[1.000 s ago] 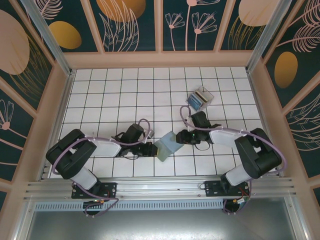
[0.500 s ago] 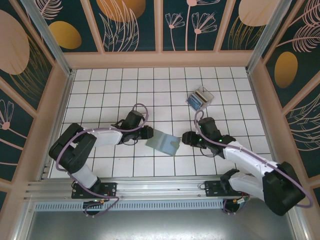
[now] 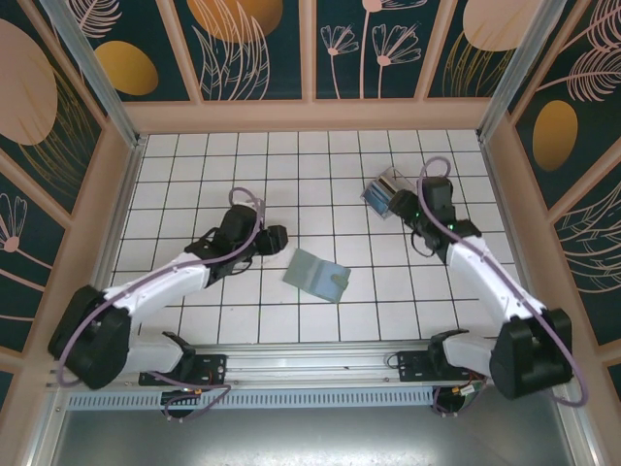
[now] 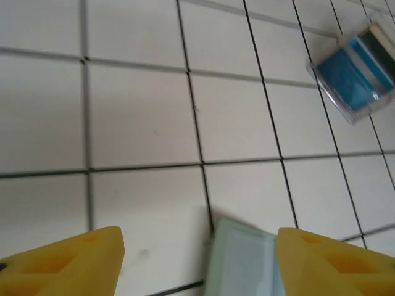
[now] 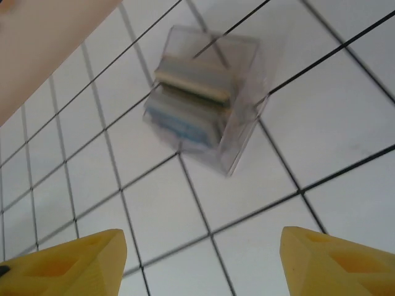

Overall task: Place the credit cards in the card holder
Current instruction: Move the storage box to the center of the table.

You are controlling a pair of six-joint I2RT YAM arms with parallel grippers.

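Since half a second ago, your right gripper (image 3: 399, 202) has left the card holder (image 3: 317, 276) and swung out to the clear box (image 5: 203, 123). Its fingers are spread wide and empty, the box lies just ahead of them, and the credit cards (image 5: 185, 111) are stacked inside. Your left gripper (image 3: 277, 237) has backed off too, fingers released. The card holder lies flat, clear of its raised tips, on the tiled table (image 4: 136, 117).
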